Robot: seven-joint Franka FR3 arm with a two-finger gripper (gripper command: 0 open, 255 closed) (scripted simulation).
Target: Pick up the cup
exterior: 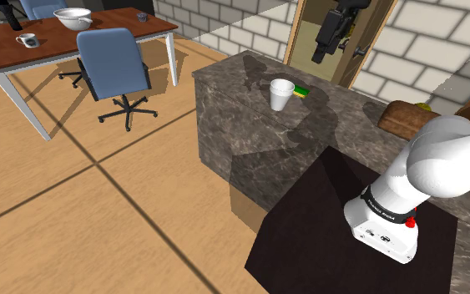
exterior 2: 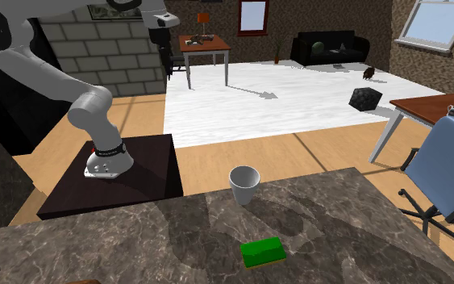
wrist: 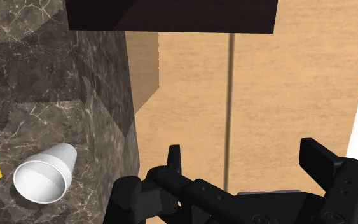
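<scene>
Hovering hand, spread wide, empty; white cup upright on marble counter, well apart below

Bright, even light; soft shadows cross the counter.

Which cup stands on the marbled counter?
The plain white handleless cup beside the green block; the handled mug sits on the brown desk.

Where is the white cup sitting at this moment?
The plain white cup stands upright on the dark marbled counter. A flat green block lies close by, just to the cup's right in the shoulder view.
</scene>
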